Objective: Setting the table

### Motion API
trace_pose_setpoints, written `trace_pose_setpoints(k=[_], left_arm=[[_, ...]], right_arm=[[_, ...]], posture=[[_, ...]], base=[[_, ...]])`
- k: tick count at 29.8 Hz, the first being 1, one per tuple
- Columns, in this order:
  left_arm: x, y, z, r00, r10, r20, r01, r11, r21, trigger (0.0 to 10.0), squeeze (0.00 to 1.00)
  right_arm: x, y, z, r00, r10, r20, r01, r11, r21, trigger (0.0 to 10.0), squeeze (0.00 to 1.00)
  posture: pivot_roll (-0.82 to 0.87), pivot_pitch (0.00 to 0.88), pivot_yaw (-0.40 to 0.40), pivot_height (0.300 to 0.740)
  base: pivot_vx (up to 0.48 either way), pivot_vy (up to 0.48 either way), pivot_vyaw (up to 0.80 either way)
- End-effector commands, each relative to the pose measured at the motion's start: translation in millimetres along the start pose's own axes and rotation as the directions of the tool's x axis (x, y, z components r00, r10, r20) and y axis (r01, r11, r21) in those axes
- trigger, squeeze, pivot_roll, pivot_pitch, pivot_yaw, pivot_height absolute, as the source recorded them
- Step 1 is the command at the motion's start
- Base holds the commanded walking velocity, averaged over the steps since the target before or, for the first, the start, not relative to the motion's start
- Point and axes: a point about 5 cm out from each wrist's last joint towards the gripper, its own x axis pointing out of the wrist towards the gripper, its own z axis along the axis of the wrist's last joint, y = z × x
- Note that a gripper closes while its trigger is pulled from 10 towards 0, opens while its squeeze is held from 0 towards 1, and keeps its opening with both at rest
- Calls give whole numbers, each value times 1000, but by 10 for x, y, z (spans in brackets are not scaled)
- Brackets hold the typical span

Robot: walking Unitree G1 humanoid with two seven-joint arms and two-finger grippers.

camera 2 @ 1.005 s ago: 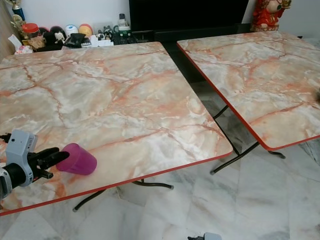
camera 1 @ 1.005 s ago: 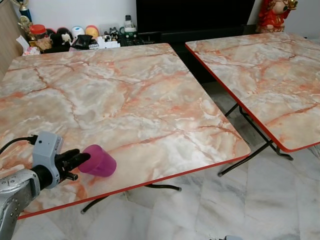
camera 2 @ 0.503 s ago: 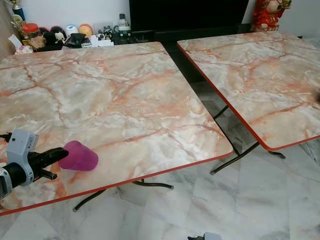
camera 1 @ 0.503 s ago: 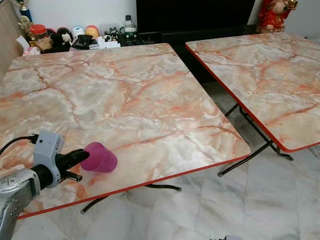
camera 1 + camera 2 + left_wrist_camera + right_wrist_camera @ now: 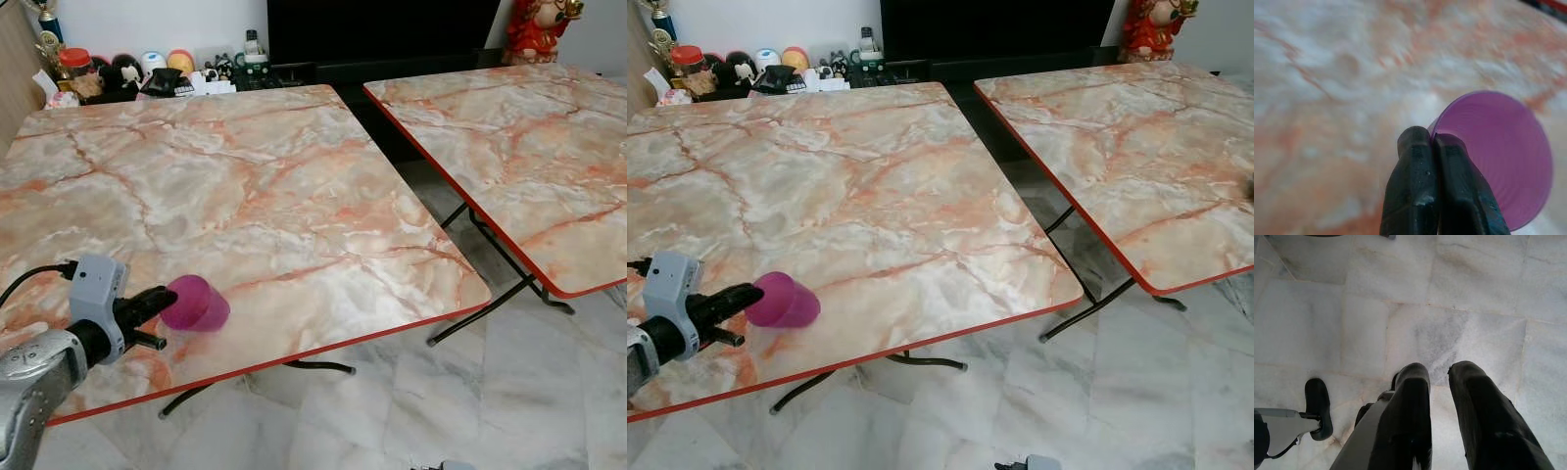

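No text, label, brand, number or sign can be read in these pictures. The small jars and boxes on the low shelf (image 5: 147,76) behind the marble-patterned folding table with a red edge (image 5: 235,196) are too small and too blurred to show any letters. The pink translucent plastic cup (image 5: 195,304) has a plain surface with no print.

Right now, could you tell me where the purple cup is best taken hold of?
By its thin rim wall, where the left gripper already pinches it, one jaw inside, one outside. The purple cup is tipped over the marble table near its front edge, mouth toward the gripper, so come from that side.
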Motion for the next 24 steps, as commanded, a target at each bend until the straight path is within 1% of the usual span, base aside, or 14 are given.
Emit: trace_pose_setpoints(k=[1, 3, 4, 5, 6, 7, 8, 9, 11, 12, 13, 15, 17, 24], left_arm=[[-23, 81, 69, 996, 68, 50, -69, 998, 13, 0, 0], [-19, 91, 121, 985, 118, 126, -116, 993, -22, 0, 0], [-19, 91, 121, 985, 118, 126, -116, 993, -22, 0, 0], [-19, 98, 150, 967, 174, 185, -163, 984, -73, 0, 0], [-19, 99, 149, 959, 201, 199, -189, 979, -79, 549, 0], [-19, 99, 149, 959, 201, 199, -189, 979, -79, 549, 0], [-26, 72, 115, 944, 233, 232, -221, 972, -76, 10000, 0], [-26, 72, 115, 944, 233, 232, -221, 972, -76, 10000, 0], [-44, 48, 83, 927, 258, 271, -243, 966, -87, 10000, 0], [-82, 60, 53, 909, 289, 300, -263, 957, -126, 10000, 0], [-98, 72, 45, 904, 298, 307, -269, 954, -133, 10000, 0], [-127, 78, 10, 903, 295, 313, -276, 955, -106, 10000, 0], [-134, 73, -5, 901, 297, 316, -279, 955, -103, 10000, 0], [-118, -33, -154, 895, 325, 306, -293, 945, -148, 10000, 0]], right_arm=[[-14, -13, -71, 1000, -6, -24, 6, 1000, -3, 10000, 0], [-14, -13, -69, 1000, -6, -23, 6, 1000, -3, 10000, 0], [-14, -13, -69, 1000, -6, -23, 6, 1000, -3, 10000, 0], [-14, -15, -67, 1000, -7, -22, 7, 1000, -2, 10000, 0], [-14, -16, -67, 1000, -8, -22, 7, 1000, -2, 10000, 0], [-14, -16, -67, 1000, -8, -22, 7, 1000, -2, 10000, 0], [-14, -17, -65, 1000, -8, -20, 8, 1000, -1, 10000, 0], [-14, -17, -65, 1000, -8, -20, 8, 1000, -1, 10000, 0], [-14, -20, -63, 1000, -9, -19, 9, 1000, -1, 10000, 0], [-14, -31, -61, 1000, -11, -18, 11, 1000, 0, 10000, 0], [-14, -36, -60, 1000, -12, -18, 12, 1000, 0, 10000, 0], [-15, -55, -55, 1000, -17, -16, 17, 1000, 0, 10000, 0], [-15, -61, -53, 1000, -19, -16, 19, 1000, 0, 10000, 0], [-14, -77, -33, 1000, -18, -2, 18, 1000, -3, 10000, 0]], posture=[[198, 131, -34, 740], [196, 130, -34, 740], [196, 130, -34, 740], [196, 128, -34, 740], [194, 128, -34, 740], [194, 128, -34, 740], [188, 126, -37, 740], [188, 126, -37, 740], [185, 125, -39, 740], [184, 122, -42, 740], [184, 122, -42, 740], [187, 118, -45, 740], [187, 117, -45, 740], [174, 101, -52, 740]], base=[[0, 0, 0], [0, 0, 0], [0, 0, 0], [0, 0, 0], [0, 0, 0], [0, 0, 0], [0, 0, 0], [0, 0, 0], [0, 0, 0], [0, 0, 0], [0, 0, 0], [0, 0, 0], [0, 0, 0], [0, 0, 0]])
